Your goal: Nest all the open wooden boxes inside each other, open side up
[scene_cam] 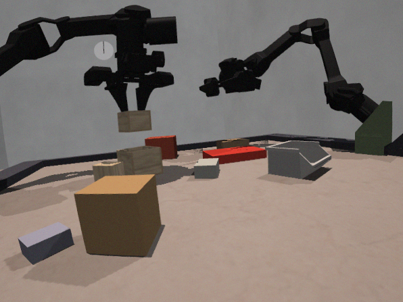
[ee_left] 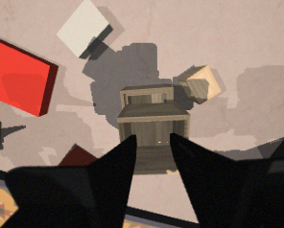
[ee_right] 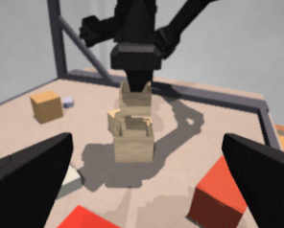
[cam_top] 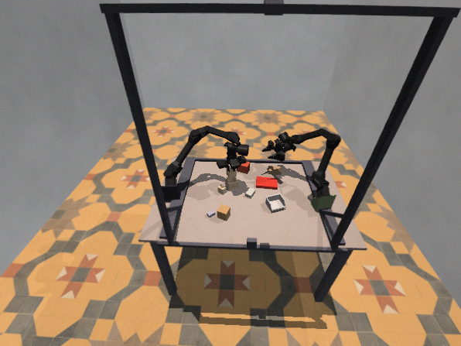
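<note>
My left gripper (cam_top: 231,167) (scene_cam: 132,110) (ee_left: 153,138) holds a wooden box (cam_top: 231,175) (scene_cam: 139,121) (ee_left: 153,111) (ee_right: 135,106) in the air, open side up, its fingertips spread against the inside of the walls. A larger wooden box (cam_top: 233,185) (scene_cam: 145,161) (ee_right: 134,149) stands open side up on the table, below and offset from it. A small pale wooden box (cam_top: 222,189) (scene_cam: 108,171) (ee_left: 201,85) sits close beside the larger one; its opening is unclear. My right gripper (cam_top: 267,153) (ee_right: 149,141) is open and empty, raised off to the side.
A red block (cam_top: 244,167), flat red block (cam_top: 267,183), white block (cam_top: 250,193) and grey tray (scene_cam: 284,161) lie around the boxes. An orange cube (scene_cam: 118,215) and lilac block (scene_cam: 45,242) are nearer the exterior camera. A brown piece (cam_top: 274,169) lies at the back.
</note>
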{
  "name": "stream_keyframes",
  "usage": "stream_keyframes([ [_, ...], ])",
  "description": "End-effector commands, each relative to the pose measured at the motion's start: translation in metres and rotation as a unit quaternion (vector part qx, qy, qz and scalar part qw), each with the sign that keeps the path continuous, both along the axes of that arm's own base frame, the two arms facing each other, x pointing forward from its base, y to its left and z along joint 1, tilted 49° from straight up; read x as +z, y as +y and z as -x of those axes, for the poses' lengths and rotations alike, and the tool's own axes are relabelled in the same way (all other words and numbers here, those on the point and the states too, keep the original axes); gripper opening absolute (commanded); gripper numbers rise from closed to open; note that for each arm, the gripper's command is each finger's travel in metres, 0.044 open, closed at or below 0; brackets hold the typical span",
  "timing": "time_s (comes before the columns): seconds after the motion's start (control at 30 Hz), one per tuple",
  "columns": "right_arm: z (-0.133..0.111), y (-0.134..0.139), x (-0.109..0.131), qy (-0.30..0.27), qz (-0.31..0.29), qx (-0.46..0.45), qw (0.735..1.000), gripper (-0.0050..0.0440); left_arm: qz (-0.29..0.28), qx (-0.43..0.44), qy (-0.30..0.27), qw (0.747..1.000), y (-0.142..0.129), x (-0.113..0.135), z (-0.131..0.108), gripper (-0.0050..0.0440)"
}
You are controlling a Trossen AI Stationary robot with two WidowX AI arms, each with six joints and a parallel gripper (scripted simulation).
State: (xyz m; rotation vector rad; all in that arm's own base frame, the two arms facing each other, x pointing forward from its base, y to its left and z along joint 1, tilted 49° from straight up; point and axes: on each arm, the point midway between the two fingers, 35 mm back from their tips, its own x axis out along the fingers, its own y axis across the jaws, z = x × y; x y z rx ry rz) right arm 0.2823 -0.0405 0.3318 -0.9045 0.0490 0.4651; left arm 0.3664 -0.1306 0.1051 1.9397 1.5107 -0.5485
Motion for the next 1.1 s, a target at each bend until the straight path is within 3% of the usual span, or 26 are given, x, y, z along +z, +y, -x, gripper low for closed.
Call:
stream_keyframes([
  [0.0,0.0037,0.0018,0.0080,-0.014,0.011,0.000,1.000,0.0400,-0.014,-0.063,0.051,0.997,-0.0047,0.0057,-0.0017,0.0224],
  [0.27,0.0037,0.0018,0.0080,-0.014,0.011,0.000,1.000,0.0400,-0.042,-0.131,0.123,0.983,-0.0047,0.0057,-0.0016,0.0224],
  [0.67,0.0037,0.0018,0.0080,-0.014,0.011,0.000,1.000,0.0400,-0.097,-0.262,0.264,0.923,-0.0047,0.0057,-0.0016,0.0224],
  [0.73,0.0037,0.0018,0.0080,-0.014,0.011,0.000,1.000,0.0400,-0.097,-0.262,0.264,0.923,-0.0047,0.0057,-0.0016,0.0224],
  [1.07,0.0037,0.0018,0.0080,-0.014,0.011,0.000,1.000,0.0400,-0.140,-0.362,0.373,0.843,-0.0047,0.0056,-0.0016,0.0224],
])
